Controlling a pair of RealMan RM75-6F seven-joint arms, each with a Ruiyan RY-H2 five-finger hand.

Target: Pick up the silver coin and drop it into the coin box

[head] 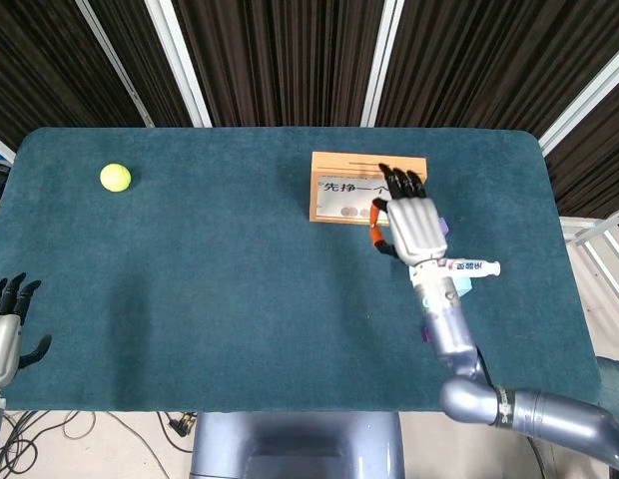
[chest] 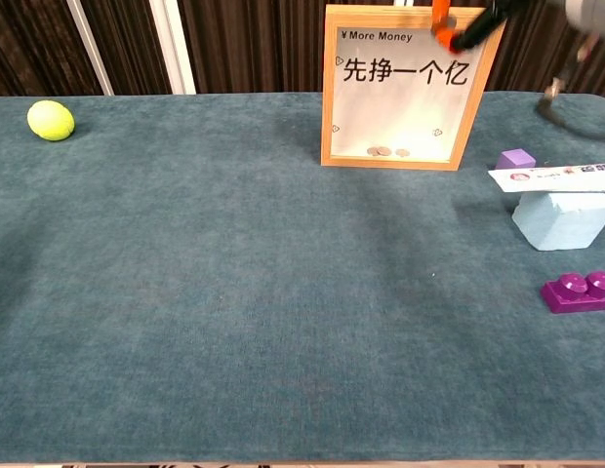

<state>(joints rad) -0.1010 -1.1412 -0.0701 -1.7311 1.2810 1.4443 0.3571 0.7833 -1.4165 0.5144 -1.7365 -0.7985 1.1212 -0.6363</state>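
Observation:
The coin box [head: 344, 188] is a wooden frame with a white front, standing upright at the back middle of the table; in the chest view the coin box [chest: 410, 88] shows a few coins [chest: 385, 152] lying inside at the bottom. My right hand [head: 414, 225] hovers raised over the box's right end. At the top edge of the chest view, my right hand [chest: 459, 19] has its orange thumb tip pinched against a finger on the silver coin, which is too small to make out. My left hand [head: 5, 324] is raised at the table's near left edge with its fingers apart.
A tennis ball [head: 115, 177] lies at the far left. Right of the box are a purple cube [chest: 516, 158], a toothpaste tube [chest: 551, 175] lying on a light blue block [chest: 563, 216], and a purple brick [chest: 579, 291]. Dark teal cloth covers the table.

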